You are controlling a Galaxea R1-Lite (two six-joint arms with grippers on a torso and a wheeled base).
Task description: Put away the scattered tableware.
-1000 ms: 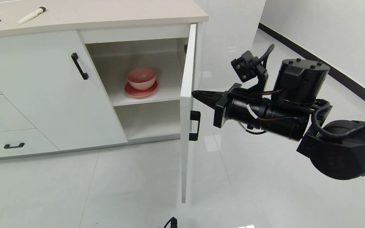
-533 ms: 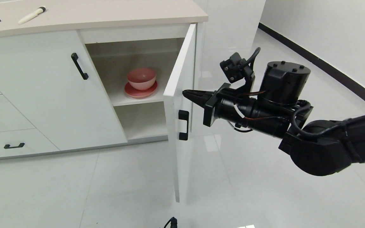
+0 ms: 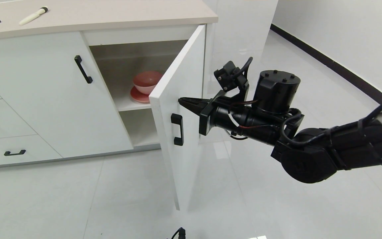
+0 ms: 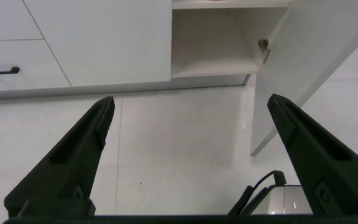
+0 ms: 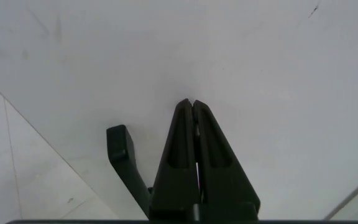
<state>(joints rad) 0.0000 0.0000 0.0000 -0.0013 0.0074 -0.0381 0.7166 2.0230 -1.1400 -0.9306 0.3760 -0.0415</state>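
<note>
Cabinet [image 3: 45, 93]: door [image 3: 186, 79] half shut. Right gripper [image 3: 181, 100]: jaws closed, tips seemingly touching door face just above handle [image 3: 177, 129]. You push slow and square, don't slip onto handle. Left gripper [image 4: 191, 102]: jaws wide open over floor. Pink bowl [image 3: 144, 80] on plate [image 3: 138, 96], upper shelf.

The right claw [image 3: 181, 100], its fingers pressed together into one point, meets the outer face of the white cabinet door [image 3: 191, 66], just above the door's black handle [image 3: 177, 129]. The door stands part open and hides part of a pink bowl [image 3: 144, 80], which sits on a pink plate [image 3: 138, 97] on the upper shelf [image 3: 126, 103]. A cream-handled utensil [image 3: 33, 15] lies on the worktop [image 3: 111, 13].
</note>
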